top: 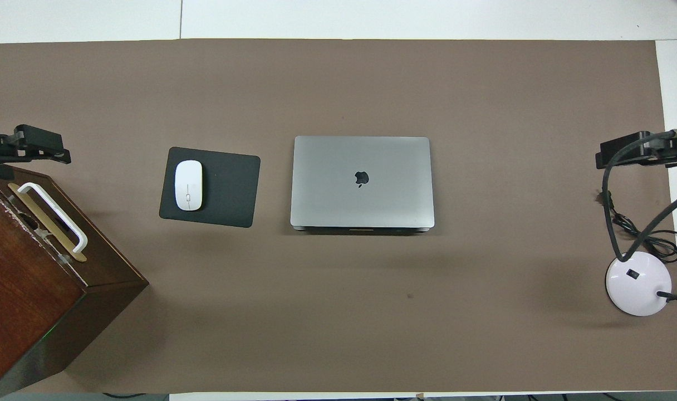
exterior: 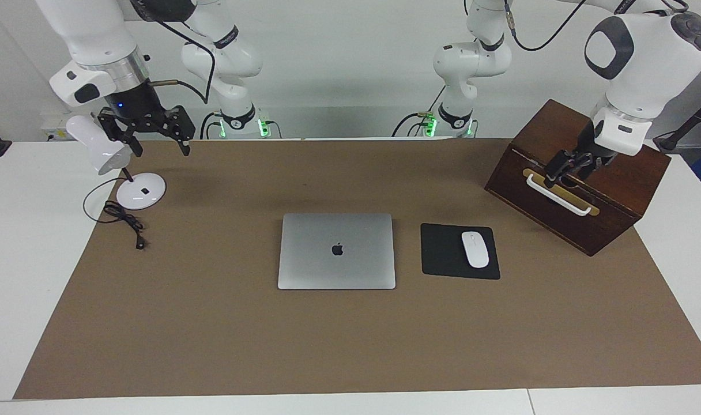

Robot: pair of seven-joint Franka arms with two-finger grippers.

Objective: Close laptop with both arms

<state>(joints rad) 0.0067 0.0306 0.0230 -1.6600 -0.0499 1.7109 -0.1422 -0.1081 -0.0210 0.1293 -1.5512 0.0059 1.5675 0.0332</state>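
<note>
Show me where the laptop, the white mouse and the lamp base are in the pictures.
laptop (exterior: 336,251): facing view, on the closed lid by the logo.
white mouse (exterior: 475,249): facing view, middle of its top, on the black pad.
lamp base (top: 638,283): overhead view, on the round white foot.

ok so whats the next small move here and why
Probably none on the laptop: its lid already lies flat and shut, logo up, beside the mouse pad. The left gripper hangs over the wooden box and the right gripper, open, by the desk lamp, so I'd just keep both arms clear.
</note>
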